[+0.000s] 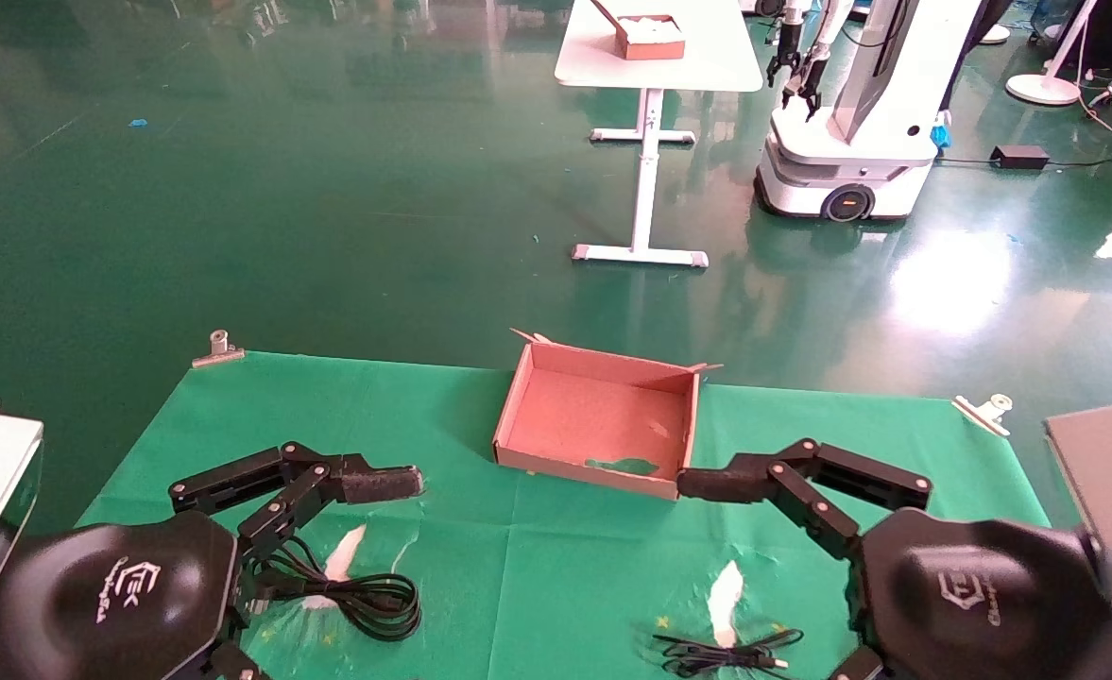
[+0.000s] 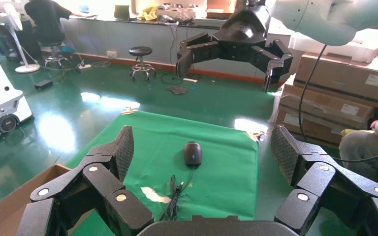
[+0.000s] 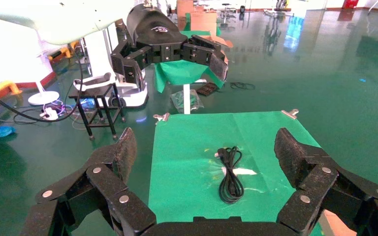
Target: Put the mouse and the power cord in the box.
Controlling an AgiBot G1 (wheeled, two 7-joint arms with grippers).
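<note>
Cardboard box [image 1: 596,420] between both grippers

A white logo is printed on the black housing of the left tool [image 1: 367,491] and again on the right tool [image 1: 721,486]. On the left it seems to read "TEK" above a smaller line too small to make out.
</note>
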